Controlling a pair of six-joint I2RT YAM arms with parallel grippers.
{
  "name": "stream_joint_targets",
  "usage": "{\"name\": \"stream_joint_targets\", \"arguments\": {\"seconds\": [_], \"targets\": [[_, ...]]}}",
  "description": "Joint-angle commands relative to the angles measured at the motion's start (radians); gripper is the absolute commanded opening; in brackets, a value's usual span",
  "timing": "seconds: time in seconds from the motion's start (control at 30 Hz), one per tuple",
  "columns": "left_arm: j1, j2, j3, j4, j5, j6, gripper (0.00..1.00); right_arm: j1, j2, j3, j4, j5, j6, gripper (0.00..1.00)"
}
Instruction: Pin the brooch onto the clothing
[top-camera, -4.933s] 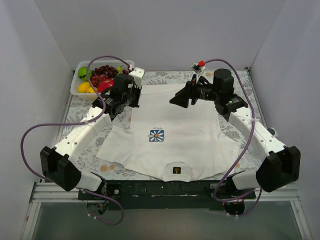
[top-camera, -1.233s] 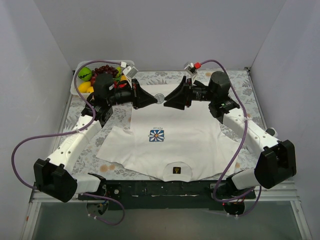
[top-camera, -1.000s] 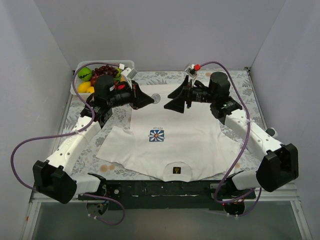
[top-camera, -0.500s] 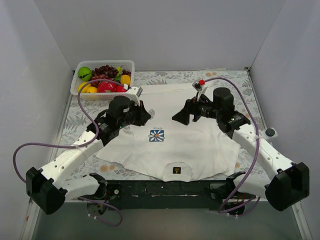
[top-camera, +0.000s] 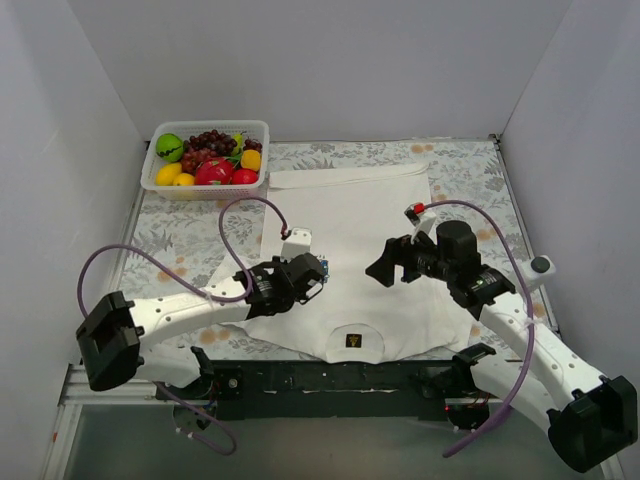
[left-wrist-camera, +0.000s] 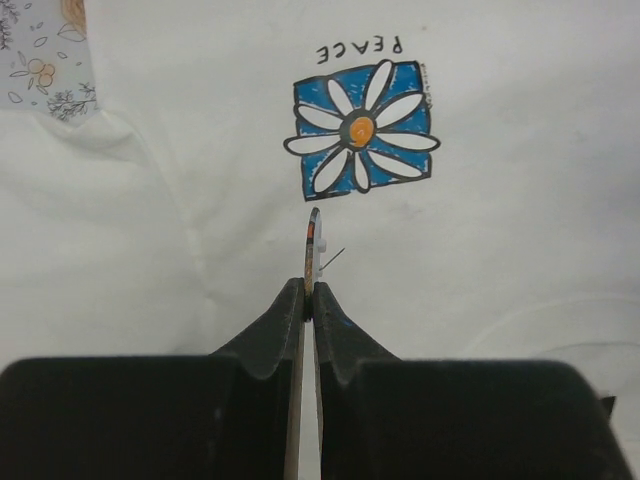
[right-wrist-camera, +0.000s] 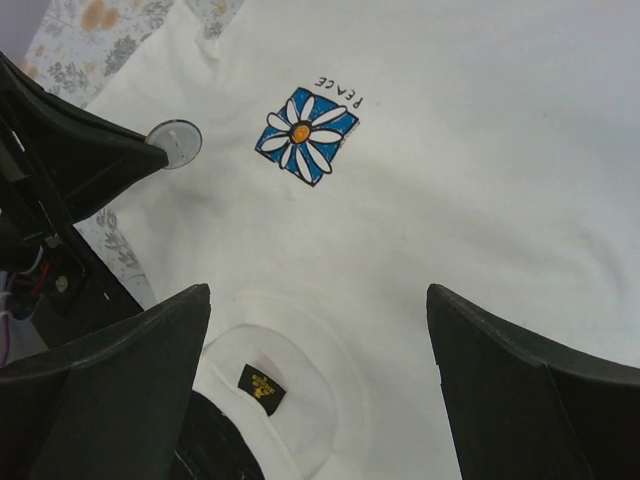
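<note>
Just short of the daisy print's (left-wrist-camera: 361, 130) lower edge, the brooch (left-wrist-camera: 314, 235) stands edge-on, pinched tight between the closed fingers of my left gripper (left-wrist-camera: 308, 295). Its thin pin juts to the right. It does not touch the T-shirt (left-wrist-camera: 500, 250) under it. Plain white cloth lies open on both sides of the disc. My right gripper (right-wrist-camera: 318, 300) hangs over the chest well apart from it, jaws spread wide and holding nothing, with the print and bare fabric between us. The neck label (right-wrist-camera: 261, 382) sits near the table's (top-camera: 470, 170) near edge. The fruit basket (top-camera: 205, 125) is in the far left corner, well clear of both arms.
</note>
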Motion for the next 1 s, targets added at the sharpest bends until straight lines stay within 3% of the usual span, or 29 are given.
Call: {"name": "stream_joint_targets", "arguments": {"seconds": [0.0, 0.3, 0.73, 0.97], "targets": [[-0.041, 0.074, -0.014, -0.053, -0.19, -0.014, 0.0, 0.0, 0.005, -0.038, 0.021, 0.024, -0.033, 0.96], [-0.061, 0.241, 0.035, -0.008, -0.241, 0.103, 0.0, 0.0, 0.021, -0.06, 0.038, 0.062, -0.055, 0.96], [-0.072, 0.339, 0.091, -0.036, -0.262, 0.153, 0.0, -0.002, 0.09, -0.063, 0.036, 0.074, -0.067, 0.95], [-0.081, 0.362, 0.11, -0.008, -0.287, 0.27, 0.0, -0.043, 0.109, -0.084, 0.061, 0.016, -0.066, 0.95]]}}
